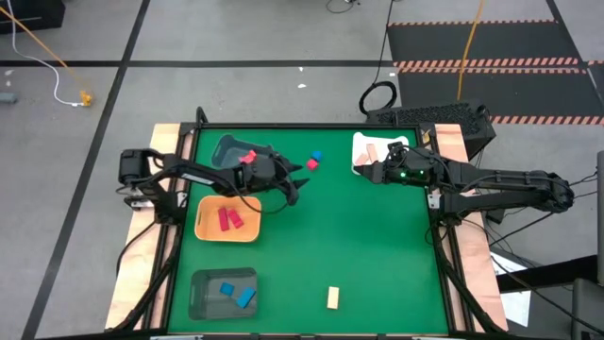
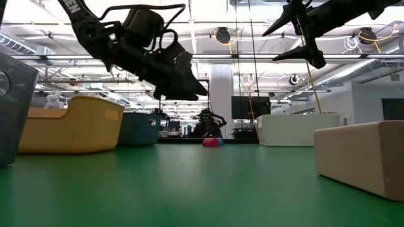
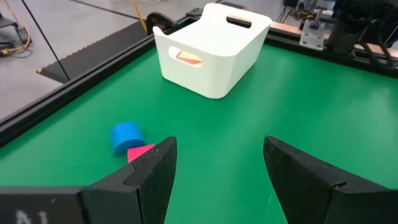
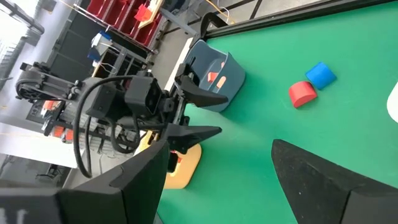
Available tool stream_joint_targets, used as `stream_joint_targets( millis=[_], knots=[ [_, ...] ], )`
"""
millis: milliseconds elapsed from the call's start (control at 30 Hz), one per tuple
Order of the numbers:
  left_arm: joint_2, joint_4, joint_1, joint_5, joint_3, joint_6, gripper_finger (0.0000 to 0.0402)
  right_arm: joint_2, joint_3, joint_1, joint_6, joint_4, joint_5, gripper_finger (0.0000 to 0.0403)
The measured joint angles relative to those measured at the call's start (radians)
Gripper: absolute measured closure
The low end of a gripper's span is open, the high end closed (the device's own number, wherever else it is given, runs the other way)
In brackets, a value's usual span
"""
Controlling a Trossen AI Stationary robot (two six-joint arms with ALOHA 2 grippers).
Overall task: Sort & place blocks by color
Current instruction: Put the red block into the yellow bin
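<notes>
A: Two loose blocks sit side by side out on the mat, a red block (image 1: pixel 311 163) touching a blue block (image 1: pixel 317 156). Which arm is better placed for them?

B: My judgement is the left. The left gripper (image 1: pixel 298 181) hangs just short of them with its fingers apart and nothing between them. In the left wrist view the pair lies ahead of the fingers and off to one side, toward the far edge of the table, so the gripper needs to swing that way before coming down.

A: And the right gripper (image 1: pixel 370 172)?

B: Fingers spread too, empty, hovering by the white tray (image 1: pixel 357 142), farther from the pair.

A: Which block comes first?

B: The red block (image 3: pixel 140 152) is the nearer to the left fingers, the blue block (image 3: pixel 126 135) just beyond it. Their long axes I cannot make out.

A: Anything else unsorted?

B: A tan block (image 1: pixel 332 297), well in front of both grippers near the front edge. The orange tray (image 1: pixel 203 227), with red blocks in it, lies just beside the left gripper.
</notes>
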Motion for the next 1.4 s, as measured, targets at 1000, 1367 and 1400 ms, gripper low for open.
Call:
stream_joint_targets(
  millis=[1000,1367,1400],
  knots=[
    [0.243,-0.076,0.042,-0.101,0.145,-0.03,0.016,0.0,0.0,0.0,0.0,0.0,0.0,0.0124],
    [0.251,-0.102,0.077,-0.106,0.167,-0.072,0.0158,0.0,0.0,0.0,0.0,0.0,0.0,0.0124],
    [0.251,-0.112,0.08,-0.106,0.176,-0.079,0.0154,0.0,0.0,0.0,0.0,0.0,0.0,0.0124]
  ],
)
